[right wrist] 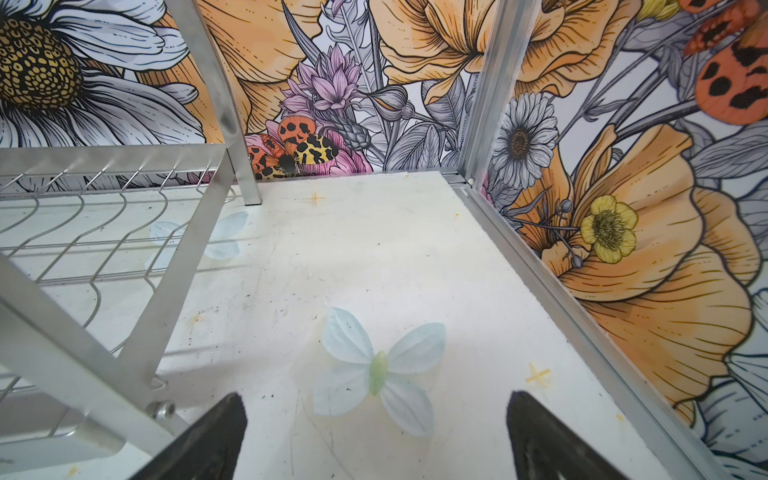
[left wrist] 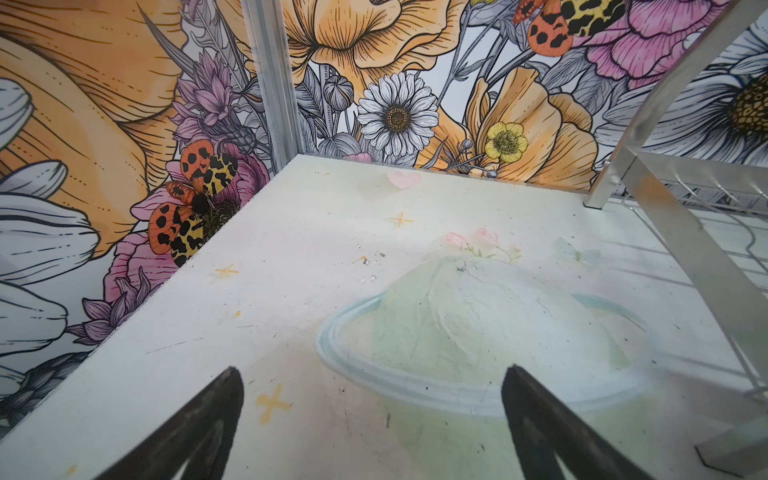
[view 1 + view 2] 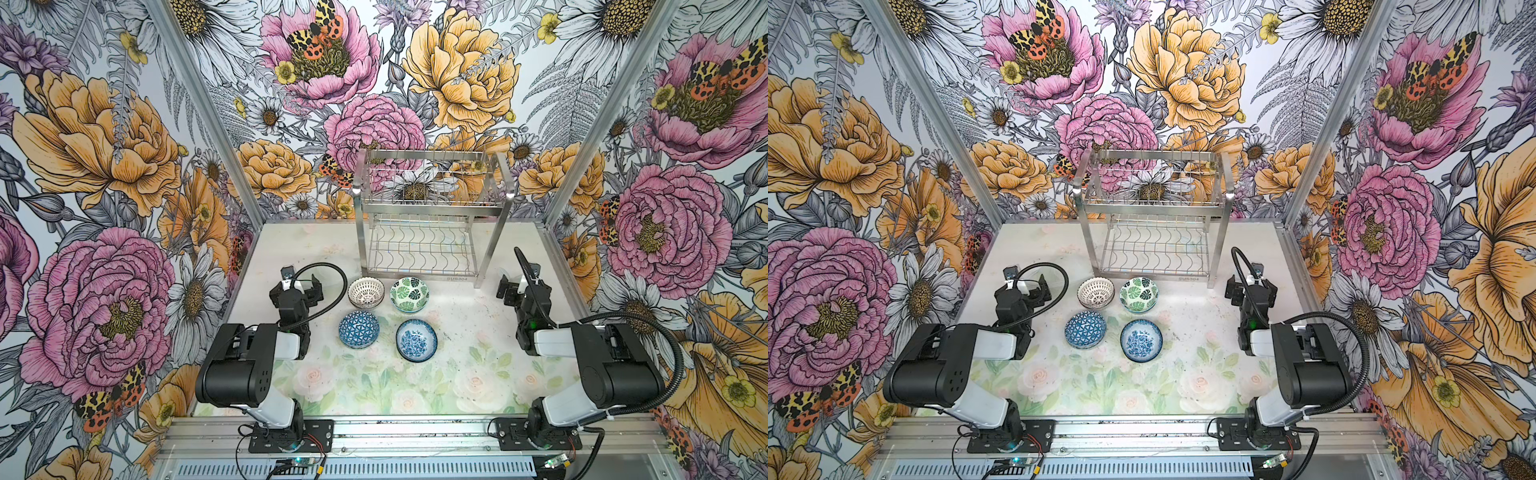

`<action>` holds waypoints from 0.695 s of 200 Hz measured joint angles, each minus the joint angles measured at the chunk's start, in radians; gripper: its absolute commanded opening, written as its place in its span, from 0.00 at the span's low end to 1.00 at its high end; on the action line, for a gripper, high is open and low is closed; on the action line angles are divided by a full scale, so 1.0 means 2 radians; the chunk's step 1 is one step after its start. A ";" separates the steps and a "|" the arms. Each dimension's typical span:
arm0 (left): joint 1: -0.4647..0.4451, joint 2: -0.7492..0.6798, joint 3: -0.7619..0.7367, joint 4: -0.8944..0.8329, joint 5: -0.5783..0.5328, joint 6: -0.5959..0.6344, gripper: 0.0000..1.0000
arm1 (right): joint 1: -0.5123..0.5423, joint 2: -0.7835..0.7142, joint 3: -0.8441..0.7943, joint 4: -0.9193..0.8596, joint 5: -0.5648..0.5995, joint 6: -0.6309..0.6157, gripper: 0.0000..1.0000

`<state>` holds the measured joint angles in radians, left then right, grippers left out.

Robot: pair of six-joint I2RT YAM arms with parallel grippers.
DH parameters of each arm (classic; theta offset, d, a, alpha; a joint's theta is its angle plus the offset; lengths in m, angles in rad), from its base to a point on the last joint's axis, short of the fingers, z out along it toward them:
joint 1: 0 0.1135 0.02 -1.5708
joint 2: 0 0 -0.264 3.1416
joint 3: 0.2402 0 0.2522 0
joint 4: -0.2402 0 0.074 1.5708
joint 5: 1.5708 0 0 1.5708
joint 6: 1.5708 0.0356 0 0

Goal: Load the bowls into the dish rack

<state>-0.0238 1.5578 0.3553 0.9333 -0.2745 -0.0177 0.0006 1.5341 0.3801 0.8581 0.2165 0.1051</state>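
Left jaws wide apart, right jaws wide apart, nothing gripped, both over pale floral-print counter [image 3: 374, 386]. At frame centre, square of four small ceramic bowls: white lattice bowl [image 3: 366, 292], green leaf bowl [image 3: 409, 294], blue geometric bowl [image 3: 358, 329], blue floral bowl [image 3: 416, 340]. Shiny two-tier steel wire dish rack [image 3: 432, 206] just above them, front leg near right jaws.

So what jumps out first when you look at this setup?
Giant flower wallpaper covers the walls. A shiny steel dish rack stands at the back of the table, and before it four patterned bowls sit in a square: white lattice, green leaf, blue geometric, blue floral.
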 measured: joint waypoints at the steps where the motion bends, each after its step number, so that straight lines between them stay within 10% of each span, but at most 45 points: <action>1: 0.000 0.000 0.000 0.000 0.000 0.000 0.99 | 0.000 0.000 0.000 0.000 0.000 0.000 1.00; 139: -0.074 -0.203 0.162 -0.402 -0.097 -0.070 0.99 | 0.117 -0.234 0.126 -0.363 0.096 0.003 1.00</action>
<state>-0.1711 1.1526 0.6785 0.1284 -0.4690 -0.1581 0.2352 1.0660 0.6323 0.1326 0.4084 0.1120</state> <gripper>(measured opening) 0.986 0.996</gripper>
